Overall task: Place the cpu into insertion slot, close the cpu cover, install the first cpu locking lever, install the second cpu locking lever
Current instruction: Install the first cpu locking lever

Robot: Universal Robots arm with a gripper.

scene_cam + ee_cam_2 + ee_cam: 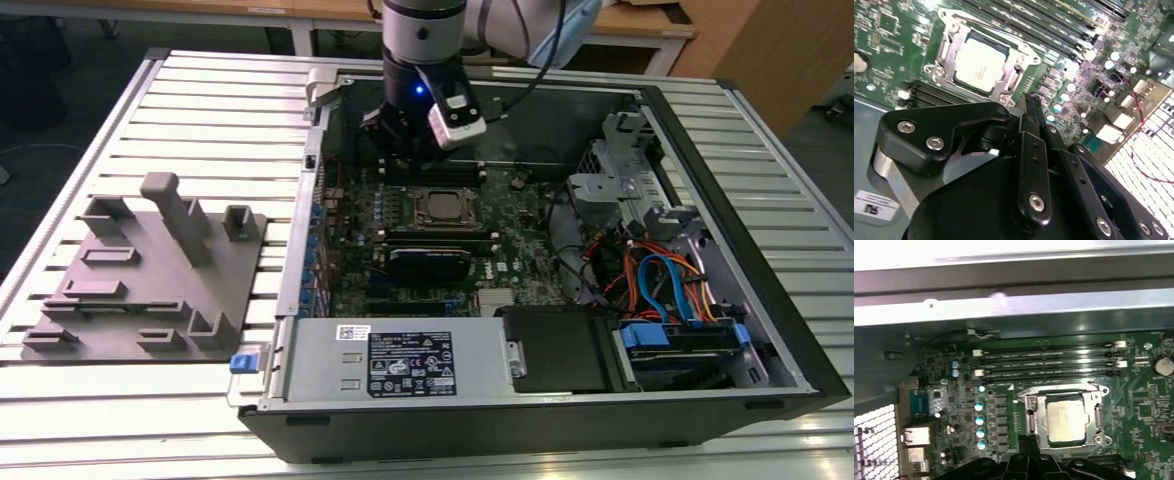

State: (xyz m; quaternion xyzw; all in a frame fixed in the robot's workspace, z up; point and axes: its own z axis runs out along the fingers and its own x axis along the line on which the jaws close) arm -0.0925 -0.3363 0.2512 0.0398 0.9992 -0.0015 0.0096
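Cpu (979, 67) — socketed; just beyond closed gripper (1030, 102).

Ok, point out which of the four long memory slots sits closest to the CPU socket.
The memory slot right beside the insertion slot and its silver frame, in the first wrist view. The other three slots lie beyond it, toward the case wall.

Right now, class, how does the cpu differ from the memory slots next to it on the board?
Shape: the cpu is a flat square, while the memory slots are long, narrow strips.
Colour: the cpu has a dull silver top, while the memory slots are black with pale end clips.
Surround: the metal cover frames the cpu, while the memory slots lie side by side with no frame.
Both sit flat on the green board.
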